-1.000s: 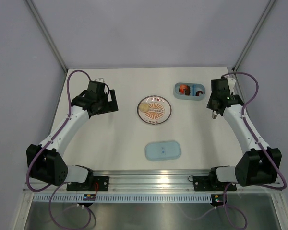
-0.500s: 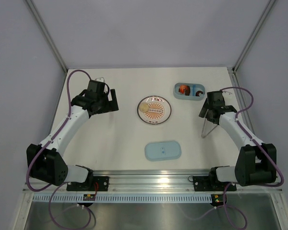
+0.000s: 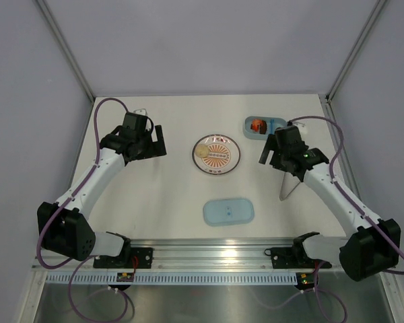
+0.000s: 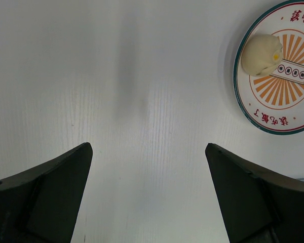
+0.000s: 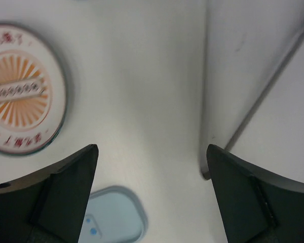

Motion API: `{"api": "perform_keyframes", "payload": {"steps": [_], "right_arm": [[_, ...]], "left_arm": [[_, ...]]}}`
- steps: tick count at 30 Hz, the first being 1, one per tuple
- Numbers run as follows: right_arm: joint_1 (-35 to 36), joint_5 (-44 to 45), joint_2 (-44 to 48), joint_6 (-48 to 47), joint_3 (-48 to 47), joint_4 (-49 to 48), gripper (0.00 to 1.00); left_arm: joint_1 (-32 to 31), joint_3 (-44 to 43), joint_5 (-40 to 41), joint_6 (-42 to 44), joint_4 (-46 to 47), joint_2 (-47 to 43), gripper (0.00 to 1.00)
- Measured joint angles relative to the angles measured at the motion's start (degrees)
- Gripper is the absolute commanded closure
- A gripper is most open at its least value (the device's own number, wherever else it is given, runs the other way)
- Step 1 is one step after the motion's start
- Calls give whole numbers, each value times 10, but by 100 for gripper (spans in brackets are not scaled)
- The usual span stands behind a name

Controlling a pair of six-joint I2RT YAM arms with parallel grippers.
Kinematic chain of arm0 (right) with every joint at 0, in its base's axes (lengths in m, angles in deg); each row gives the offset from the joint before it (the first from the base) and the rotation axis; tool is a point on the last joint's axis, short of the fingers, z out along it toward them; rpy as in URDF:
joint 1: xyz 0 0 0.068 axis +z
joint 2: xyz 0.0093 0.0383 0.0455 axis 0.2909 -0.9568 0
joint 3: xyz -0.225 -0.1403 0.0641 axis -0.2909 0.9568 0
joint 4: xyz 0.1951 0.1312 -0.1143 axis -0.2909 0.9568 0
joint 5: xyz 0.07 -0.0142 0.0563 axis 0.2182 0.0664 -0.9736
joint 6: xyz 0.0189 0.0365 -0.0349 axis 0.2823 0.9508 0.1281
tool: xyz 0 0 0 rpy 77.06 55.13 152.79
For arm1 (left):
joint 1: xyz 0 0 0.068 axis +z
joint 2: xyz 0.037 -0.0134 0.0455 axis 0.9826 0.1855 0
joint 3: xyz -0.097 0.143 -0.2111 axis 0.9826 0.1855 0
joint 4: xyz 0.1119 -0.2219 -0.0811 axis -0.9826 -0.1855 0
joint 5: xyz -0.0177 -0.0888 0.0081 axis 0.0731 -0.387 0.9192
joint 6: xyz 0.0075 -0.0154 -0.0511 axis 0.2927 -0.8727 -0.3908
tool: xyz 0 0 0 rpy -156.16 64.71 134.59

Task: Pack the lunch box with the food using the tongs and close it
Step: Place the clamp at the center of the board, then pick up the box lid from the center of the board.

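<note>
Top external: slim silvery V-shaped tongs [image 3: 285,194]

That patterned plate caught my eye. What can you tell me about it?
The plate is round, white and glossy, with a dark green rim, an orange sunburst and red characters. It lies flat near the middle of the table. One pale bun sits near its left edge; nothing else touches it.

I see a white tabletop [image 3: 168,195]. Lying on it are a patterned round plate [image 3: 216,154] mid-width toward the far edge, the lunch box [image 3: 264,127] nearer the far right corner, the tongs [image 3: 288,190] toward the right edge, and a pale-blue lid [image 3: 228,211] toward the near edge.
</note>
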Motion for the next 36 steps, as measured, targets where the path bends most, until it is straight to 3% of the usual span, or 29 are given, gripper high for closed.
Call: {"api": "perform_keyframes", "payload": {"steps": [6,8,14,16,19,32,36], "right_arm": [[181,-46,2,99,45,20,20],[215,-58,2,143,86,20,28],[289,-68,-19,234,145,35,33],[313,-63,-31,253,145,36,42],[332,-52,-43,273,147,35,50],[333,-14,-80,298,171,24,49],[333,0,-76,311,170,30,57]], "left_arm": [[0,0,-1,2,0,0,1],[0,0,-1,2,0,0,1],[0,0,-1,2,-2,-2,1],[0,0,-1,3,-4,-4,1],[0,0,-2,5,-9,-5,1],[0,0,-6,10,-14,-6,1],[0,0,-8,10,-14,-6,1]]}}
